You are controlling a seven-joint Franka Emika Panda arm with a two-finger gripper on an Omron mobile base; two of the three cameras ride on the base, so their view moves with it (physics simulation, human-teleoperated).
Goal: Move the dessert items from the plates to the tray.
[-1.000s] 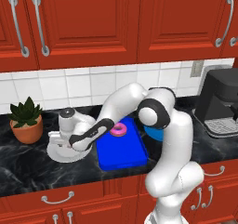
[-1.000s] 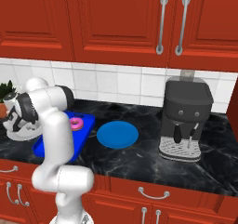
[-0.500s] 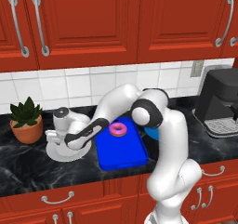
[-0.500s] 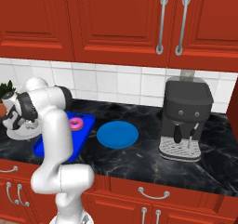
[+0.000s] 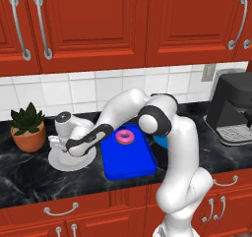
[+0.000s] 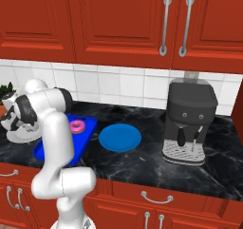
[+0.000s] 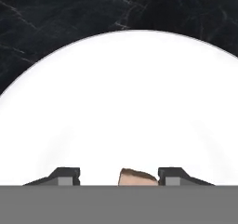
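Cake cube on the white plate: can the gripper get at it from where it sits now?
Probably yes. In the hand view the cake cube lies between the gripper fingertips, nearer one of them, on the bare white plate, with nothing else around it.

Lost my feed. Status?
Gripper low over white plate, jaws straddling cake cube, not clamped. Donut on tray. Nothing blocking.

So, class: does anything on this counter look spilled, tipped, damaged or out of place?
Nothing stands out. The donut lies flat on the tray, the cake cube sits on the white plate between the gripper's fingertips, and the blue plate lies flat.
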